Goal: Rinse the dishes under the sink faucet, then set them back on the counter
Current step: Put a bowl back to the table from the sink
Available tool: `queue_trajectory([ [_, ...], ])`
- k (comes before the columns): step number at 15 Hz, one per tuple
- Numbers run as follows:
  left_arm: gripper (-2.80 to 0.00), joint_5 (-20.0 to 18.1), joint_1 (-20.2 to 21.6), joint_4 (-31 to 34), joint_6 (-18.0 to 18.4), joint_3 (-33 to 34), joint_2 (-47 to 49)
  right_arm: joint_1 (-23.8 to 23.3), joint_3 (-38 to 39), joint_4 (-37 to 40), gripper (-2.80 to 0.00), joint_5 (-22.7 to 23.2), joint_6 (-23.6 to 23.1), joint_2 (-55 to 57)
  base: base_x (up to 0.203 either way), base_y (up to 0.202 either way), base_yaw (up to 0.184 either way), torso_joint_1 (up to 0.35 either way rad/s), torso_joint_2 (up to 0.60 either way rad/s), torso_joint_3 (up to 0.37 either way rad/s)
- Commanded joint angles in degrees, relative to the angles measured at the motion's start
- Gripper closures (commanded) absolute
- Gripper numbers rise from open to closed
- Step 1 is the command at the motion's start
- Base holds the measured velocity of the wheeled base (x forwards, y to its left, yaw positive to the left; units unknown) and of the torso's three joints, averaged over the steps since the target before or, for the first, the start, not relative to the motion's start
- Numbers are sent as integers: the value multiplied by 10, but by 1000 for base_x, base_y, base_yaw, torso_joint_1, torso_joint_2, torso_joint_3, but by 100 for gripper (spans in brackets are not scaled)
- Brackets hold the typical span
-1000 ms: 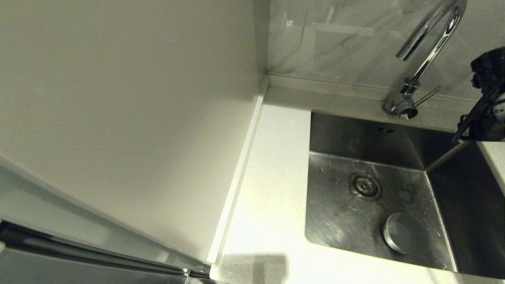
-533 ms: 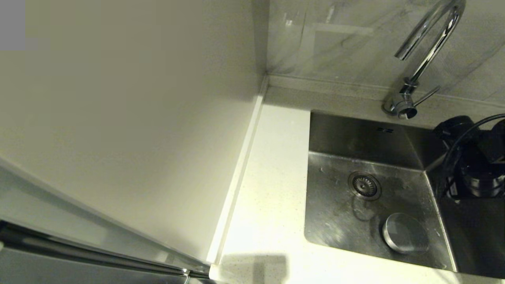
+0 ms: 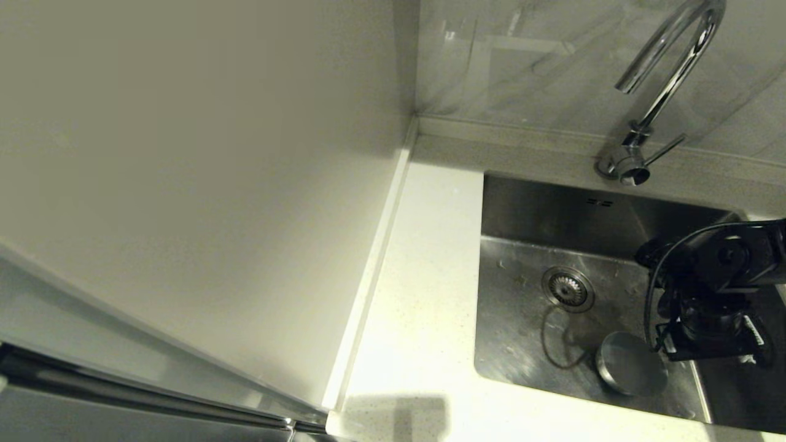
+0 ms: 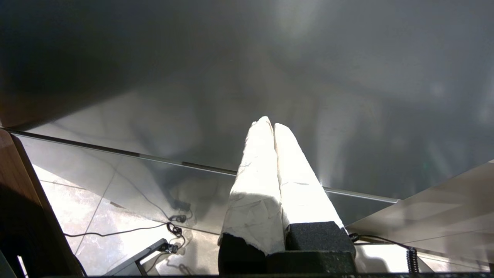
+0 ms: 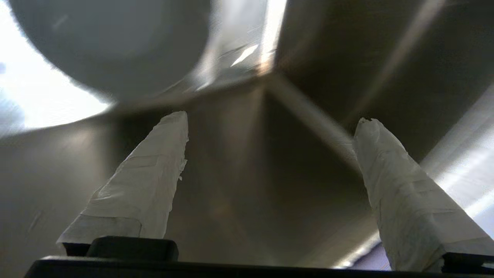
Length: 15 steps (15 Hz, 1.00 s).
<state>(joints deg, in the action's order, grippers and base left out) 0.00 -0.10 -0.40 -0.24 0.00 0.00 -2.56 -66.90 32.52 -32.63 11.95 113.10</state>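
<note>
A grey bowl (image 3: 632, 363) is lying in the sink (image 3: 528, 331) at its near right corner, looking upside down. Just right of it, the right gripper (image 5: 270, 127) is hanging over the basin floor with its fingers spread wide, gripping nothing. Farther back sits the drain (image 3: 567, 288), then the faucet (image 3: 657, 92). The counter (image 3: 424, 294) is running along the sink's left. The left gripper (image 4: 269, 125) is resting away from the sink, fingers pressed together and empty.

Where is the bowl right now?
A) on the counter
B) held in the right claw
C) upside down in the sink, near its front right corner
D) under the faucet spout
C: the bowl lies upside down on the sink floor, with the open right claw beside it, holding nothing.
</note>
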Motion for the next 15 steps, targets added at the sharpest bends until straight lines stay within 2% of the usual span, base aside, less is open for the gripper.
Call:
queue_trajectory([
  [1, 0, 0, 0, 1, 0, 2, 0, 5, 2, 2, -280, 68, -19, 10, 0, 0, 0, 0, 0, 0],
  [3, 0, 0, 0, 0, 0, 2, 0, 5, -14, 2, -280, 149, -40, 10, 0, 0, 0, 0, 0, 0],
  [4, 0, 0, 0, 1, 0, 2, 0, 5, -26, 2, -280, 179, -35, 16, 0, 0, 0, 0, 0, 0],
  [7, 0, 0, 0, 1, 0, 2, 0, 38, -53, 5, -280, 217, 50, 50, 0, 0, 0, 0, 0, 0],
  [11, 0, 0, 0, 0, 0, 1, 0, 113, -105, 12, -280, 223, 198, 118, 0, 0, 0, 0, 0, 0],
  [13, 0, 0, 0, 0, 0, 1, 0, 131, -138, 15, -280, 219, 239, 143, 0, 0, 0, 0, 0, 0],
  [15, 0, 0, 0, 0, 0, 2, 0, 135, -169, 15, -280, 177, 258, 174, 0, 0, 0, 0, 0, 0],
])
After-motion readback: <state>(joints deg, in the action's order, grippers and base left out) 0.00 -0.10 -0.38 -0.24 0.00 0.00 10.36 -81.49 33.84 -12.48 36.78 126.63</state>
